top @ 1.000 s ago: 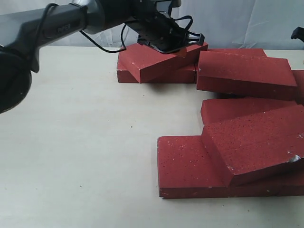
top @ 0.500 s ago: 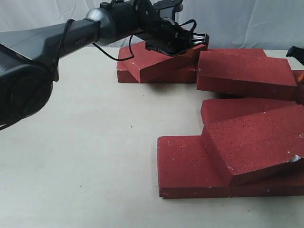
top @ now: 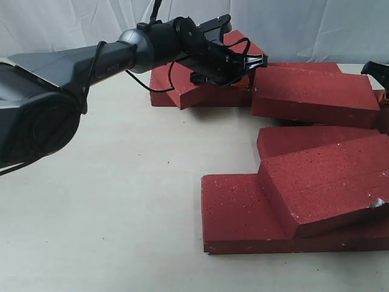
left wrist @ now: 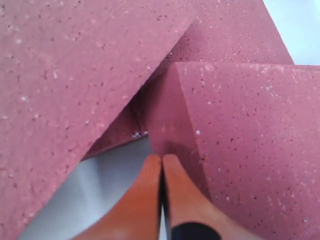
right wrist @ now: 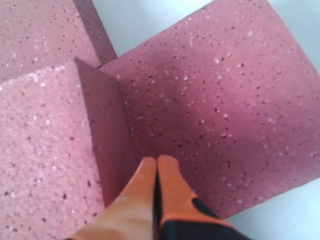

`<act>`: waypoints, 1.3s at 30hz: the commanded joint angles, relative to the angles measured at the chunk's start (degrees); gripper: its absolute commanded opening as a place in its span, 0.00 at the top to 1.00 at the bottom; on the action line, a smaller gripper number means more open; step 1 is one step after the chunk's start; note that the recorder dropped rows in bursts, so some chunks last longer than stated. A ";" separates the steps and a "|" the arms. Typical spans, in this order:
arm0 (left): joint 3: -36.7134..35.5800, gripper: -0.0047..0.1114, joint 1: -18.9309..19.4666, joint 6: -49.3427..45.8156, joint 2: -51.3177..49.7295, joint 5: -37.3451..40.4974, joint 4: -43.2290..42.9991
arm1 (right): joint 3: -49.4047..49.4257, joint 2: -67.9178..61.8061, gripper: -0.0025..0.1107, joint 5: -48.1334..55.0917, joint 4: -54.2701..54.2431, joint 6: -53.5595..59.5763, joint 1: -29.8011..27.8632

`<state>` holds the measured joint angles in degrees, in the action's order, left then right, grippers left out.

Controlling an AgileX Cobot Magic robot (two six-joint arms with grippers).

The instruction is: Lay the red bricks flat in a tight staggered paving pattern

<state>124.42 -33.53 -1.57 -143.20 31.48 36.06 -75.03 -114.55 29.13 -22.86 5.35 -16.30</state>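
Note:
Several red bricks lie in two loose heaps. At the back, a tilted brick (top: pixel 200 85) leans on a flat one, beside a wide slanted brick (top: pixel 313 91). In front, a tilted brick (top: pixel 328 182) rests on a flat brick (top: pixel 237 213). My left gripper (top: pixel 256 61) is shut and empty, in the gap between the back tilted brick and the wide one. In the left wrist view the left gripper (left wrist: pixel 161 158) has its tips at a brick's end face (left wrist: pixel 167 127). My right gripper (right wrist: pixel 156 160) is shut, its tips on a brick's top (right wrist: pixel 215 95); it shows at the right edge as right gripper (top: pixel 377 69).
The pale table (top: pixel 103 194) stretches bare to the left and front. A white cloth backdrop (top: pixel 304 30) hangs behind the bricks. My left arm (top: pixel 91 58) crosses from the left over the back heap. Another brick (top: pixel 304 137) lies between the two heaps.
My left gripper has dropped from on top of the back tilted brick into the gap at its right end. That brick now stands steeper. The right gripper has edged slightly into view.

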 commanded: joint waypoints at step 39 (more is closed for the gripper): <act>0.33 0.96 0.98 6.35 15.26 20.49 -11.18 | -0.15 13.64 0.98 18.45 -19.21 17.92 9.97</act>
<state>124.61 -30.79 3.79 -130.33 49.98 20.41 -75.03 -101.56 41.83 -37.72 23.57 -10.60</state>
